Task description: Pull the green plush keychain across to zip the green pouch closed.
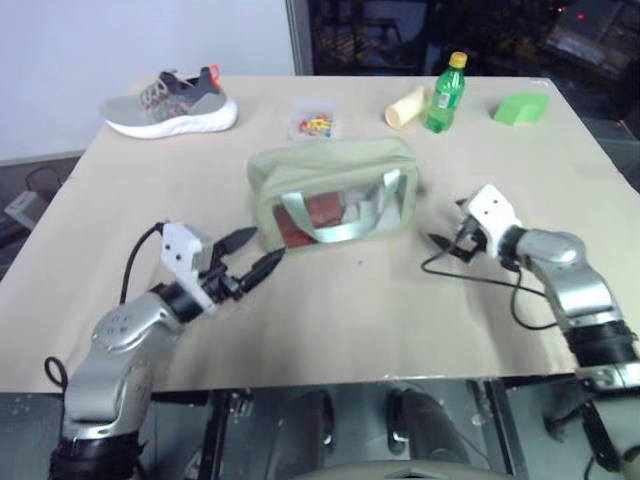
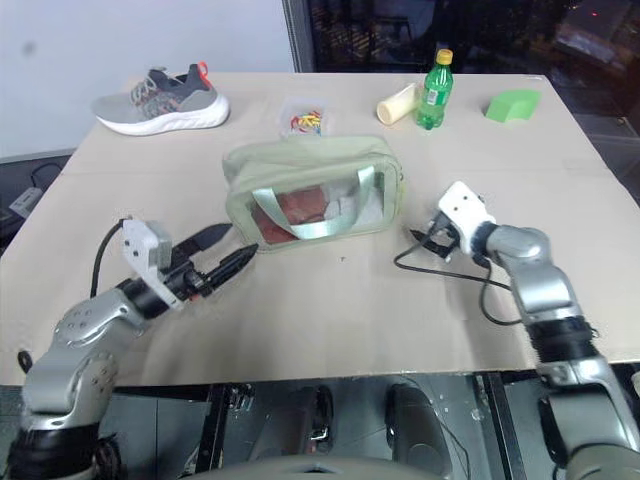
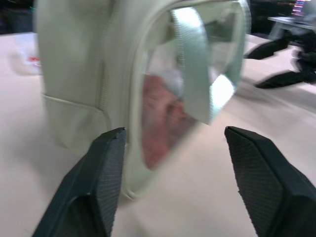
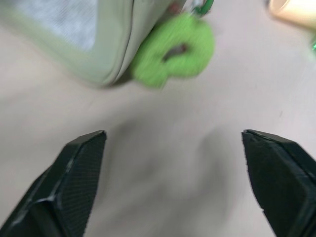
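Pouch: green pouch (image 1: 333, 192) sits mid-table (image 1: 330, 330), upright.
Keychain: green plush keychain (image 4: 174, 49) lies touching pouch's end.
Left gripper (image 1: 247, 257): my fingers spread, near pouch's corner.
Right gripper (image 1: 440, 243): my fingers spread, empty, beside pouch.

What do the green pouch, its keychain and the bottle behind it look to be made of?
The green pouch: apparently matte woven fabric with stitched seams; its front panel looks like clear glossy plastic, since red contents show through.
The green plush keychain: fuzzy plush, soft pile outline.
The green bottle: probably translucent plastic, glossy, with a yellow cap.
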`<state>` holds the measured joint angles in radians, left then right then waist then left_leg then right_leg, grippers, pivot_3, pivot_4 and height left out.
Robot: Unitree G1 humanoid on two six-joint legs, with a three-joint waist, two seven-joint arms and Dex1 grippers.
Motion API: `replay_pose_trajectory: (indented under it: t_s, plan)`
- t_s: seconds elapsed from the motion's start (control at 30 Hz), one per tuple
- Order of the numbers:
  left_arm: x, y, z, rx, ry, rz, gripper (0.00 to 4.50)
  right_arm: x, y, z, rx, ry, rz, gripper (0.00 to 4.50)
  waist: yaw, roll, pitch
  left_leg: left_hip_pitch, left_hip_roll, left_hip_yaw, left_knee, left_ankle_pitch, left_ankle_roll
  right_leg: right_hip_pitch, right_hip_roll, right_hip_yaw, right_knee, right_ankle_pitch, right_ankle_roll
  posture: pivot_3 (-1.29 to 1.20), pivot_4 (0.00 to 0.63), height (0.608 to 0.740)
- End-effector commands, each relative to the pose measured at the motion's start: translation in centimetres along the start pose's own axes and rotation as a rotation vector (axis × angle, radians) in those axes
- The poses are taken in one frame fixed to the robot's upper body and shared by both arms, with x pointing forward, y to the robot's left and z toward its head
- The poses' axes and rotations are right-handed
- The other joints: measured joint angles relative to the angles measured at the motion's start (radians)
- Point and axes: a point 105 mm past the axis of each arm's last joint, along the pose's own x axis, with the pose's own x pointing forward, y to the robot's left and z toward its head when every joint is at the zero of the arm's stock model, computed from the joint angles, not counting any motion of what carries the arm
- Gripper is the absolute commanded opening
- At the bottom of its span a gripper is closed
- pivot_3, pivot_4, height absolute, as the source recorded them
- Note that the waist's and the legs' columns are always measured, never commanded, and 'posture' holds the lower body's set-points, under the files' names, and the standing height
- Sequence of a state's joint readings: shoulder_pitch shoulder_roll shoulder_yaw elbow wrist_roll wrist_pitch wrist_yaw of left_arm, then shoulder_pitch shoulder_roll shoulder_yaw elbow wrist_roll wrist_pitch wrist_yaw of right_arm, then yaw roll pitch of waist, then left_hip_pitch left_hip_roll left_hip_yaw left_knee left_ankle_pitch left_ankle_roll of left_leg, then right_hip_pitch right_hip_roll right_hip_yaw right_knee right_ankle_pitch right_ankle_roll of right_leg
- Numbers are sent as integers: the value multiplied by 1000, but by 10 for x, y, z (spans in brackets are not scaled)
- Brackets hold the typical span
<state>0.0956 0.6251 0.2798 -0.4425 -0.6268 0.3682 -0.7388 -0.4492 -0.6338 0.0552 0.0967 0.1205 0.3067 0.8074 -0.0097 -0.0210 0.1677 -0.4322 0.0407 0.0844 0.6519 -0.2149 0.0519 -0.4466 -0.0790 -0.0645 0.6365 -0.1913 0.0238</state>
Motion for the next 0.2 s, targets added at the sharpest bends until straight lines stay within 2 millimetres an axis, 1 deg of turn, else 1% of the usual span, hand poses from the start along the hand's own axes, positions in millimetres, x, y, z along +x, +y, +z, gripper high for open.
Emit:
replay_pose_trajectory:
  t_s: [0.03, 0.2]
  plan:
    - [-9, -11, 14, 35, -4, -37, 3339, -21, -8, 18, -27, -68, 16, 4426, 0, 0, 0, 0, 0, 0, 0, 0, 0, 0, 0, 0, 0, -1, 2, 0, 150, 740]
    - [-29, -22, 10, 13, 61, -53, 3339, -44, -17, 14, -46, -44, -4, 4426, -1, 0, 0, 1, 0, 0, 1, 0, 0, 0, 0, 0, 0, -1, 2, 0, 150, 740]
